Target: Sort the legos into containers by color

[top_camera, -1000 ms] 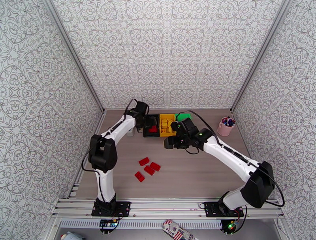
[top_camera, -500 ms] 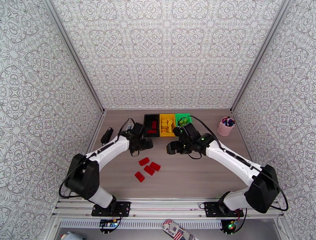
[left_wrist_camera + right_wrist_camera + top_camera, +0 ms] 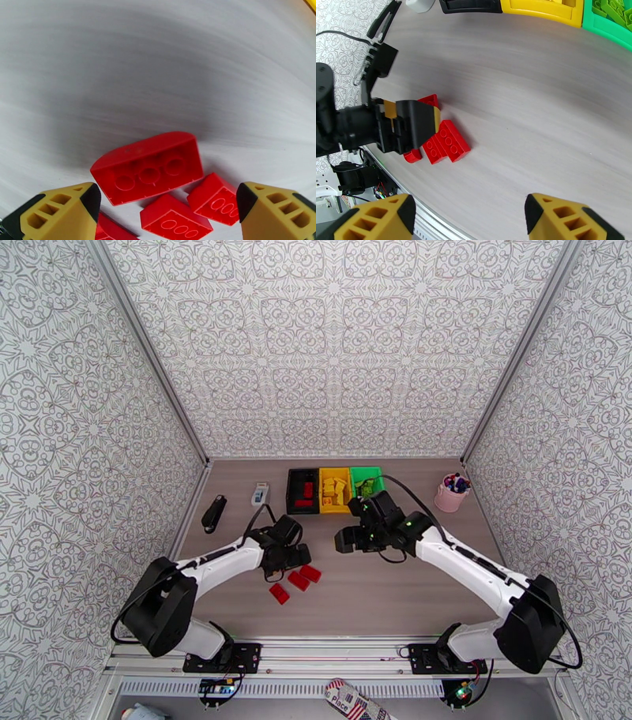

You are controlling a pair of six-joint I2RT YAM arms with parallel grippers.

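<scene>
Top external view is showing the left hand hanging low over a cluster of red legos on the tabletop, lower middle of the frame. Left wrist view is giving the close look: its yellow fingertips are sitting at the bottom corners, spread wide and gripping nothing. One red brick is lying lower centre with its hollow underside facing the lens, and more red pieces are lying just beside it along the bottom edge.

The right hand is hovering at centre frame, above and right of that cluster, well apart from it. Its fingers are also standing wide and empty.

At upper centre the black bin, yellow bin and green bin are sitting side by side. Red pieces are lying in the black one, yellow pieces in the yellow one.
</scene>
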